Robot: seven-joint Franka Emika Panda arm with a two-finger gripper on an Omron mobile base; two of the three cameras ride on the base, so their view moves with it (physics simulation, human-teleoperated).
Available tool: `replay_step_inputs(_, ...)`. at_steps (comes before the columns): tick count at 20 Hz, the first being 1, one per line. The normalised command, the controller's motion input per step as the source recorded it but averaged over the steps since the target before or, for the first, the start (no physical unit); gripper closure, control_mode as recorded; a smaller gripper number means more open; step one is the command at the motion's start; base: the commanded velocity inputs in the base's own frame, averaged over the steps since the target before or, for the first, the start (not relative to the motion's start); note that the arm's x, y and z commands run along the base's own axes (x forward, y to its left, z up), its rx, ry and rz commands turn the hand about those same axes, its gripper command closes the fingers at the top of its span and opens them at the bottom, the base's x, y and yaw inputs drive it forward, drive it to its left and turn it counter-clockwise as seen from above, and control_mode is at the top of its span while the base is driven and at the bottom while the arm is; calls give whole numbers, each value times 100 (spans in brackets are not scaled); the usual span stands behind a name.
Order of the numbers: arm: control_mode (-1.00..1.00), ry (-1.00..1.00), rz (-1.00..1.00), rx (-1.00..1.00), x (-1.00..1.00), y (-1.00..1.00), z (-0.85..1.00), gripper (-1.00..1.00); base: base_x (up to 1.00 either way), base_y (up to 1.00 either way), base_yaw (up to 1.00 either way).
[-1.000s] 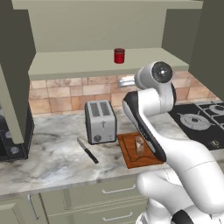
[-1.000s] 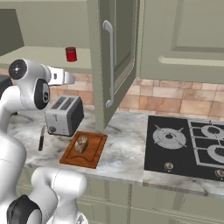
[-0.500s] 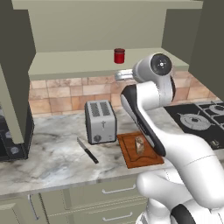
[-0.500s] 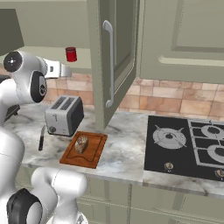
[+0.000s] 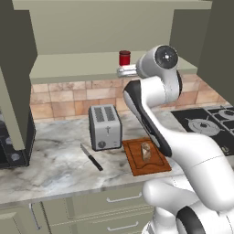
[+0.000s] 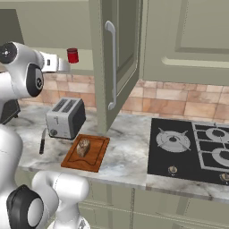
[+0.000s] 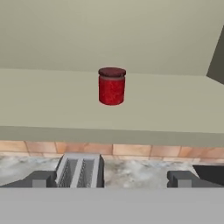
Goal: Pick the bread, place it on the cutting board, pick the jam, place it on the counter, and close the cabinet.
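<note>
A knife (image 5: 92, 157) lies on the counter (image 5: 50, 167) left of the toaster (image 5: 104, 127), and the bread (image 5: 146, 151) rests on the board (image 5: 146, 156). The jam (image 5: 124, 57) stands upright, lid up, on the open cabinet's (image 6: 115, 67) shelf, no label readable. The gripper (image 7: 112, 178), jaws wide and empty, hangs short of it, nothing between.
</note>
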Motion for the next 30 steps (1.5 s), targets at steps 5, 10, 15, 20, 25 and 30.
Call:
replay_step_inputs(5,-100,0,1,0,1,14,10,-100,0,0,0)
replay_step_inputs(10,-100,0,1,0,6,6,0,-100,0,0,0)
replay_step_inputs(15,-100,0,3,0,13,1,0,-100,0,0,0)
replay_step_inputs(20,-100,0,3,0,25,0,0,-100,0,0,0)
replay_step_inputs(25,-100,0,3,0,26,0,0,-100,0,0,0)
replay_step_inputs(30,-100,0,2,0,23,0,0,-100,0,0,0)
